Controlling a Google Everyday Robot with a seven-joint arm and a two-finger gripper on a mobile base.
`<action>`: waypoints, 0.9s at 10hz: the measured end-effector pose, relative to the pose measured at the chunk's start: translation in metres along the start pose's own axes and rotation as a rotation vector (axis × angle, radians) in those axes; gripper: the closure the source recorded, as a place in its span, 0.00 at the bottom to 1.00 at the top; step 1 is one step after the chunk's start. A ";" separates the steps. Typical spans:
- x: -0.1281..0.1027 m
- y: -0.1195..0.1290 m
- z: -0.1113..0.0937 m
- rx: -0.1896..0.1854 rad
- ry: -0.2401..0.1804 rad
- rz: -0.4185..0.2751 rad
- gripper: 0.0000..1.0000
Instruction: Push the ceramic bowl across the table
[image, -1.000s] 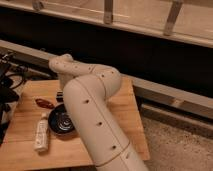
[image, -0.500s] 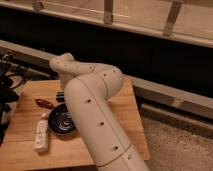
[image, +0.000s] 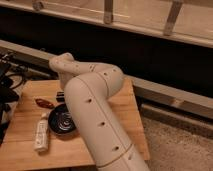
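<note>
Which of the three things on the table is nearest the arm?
The black bowl: the arm covers its edge. The white bottle and red object lie further left. The end effector sits just behind the bowl.

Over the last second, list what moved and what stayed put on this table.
The arm moved slightly. The ceramic bowl stays beside the white bottle on the table, the red-brown object holds its place, and the gripper, mostly hidden behind the arm at the bowl's far side, has shifted slightly.
</note>
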 end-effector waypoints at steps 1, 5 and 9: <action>-0.001 -0.010 0.002 0.016 0.004 0.027 0.94; -0.002 -0.090 0.014 0.005 0.023 0.187 0.94; 0.029 -0.142 0.020 -0.025 0.029 0.294 0.94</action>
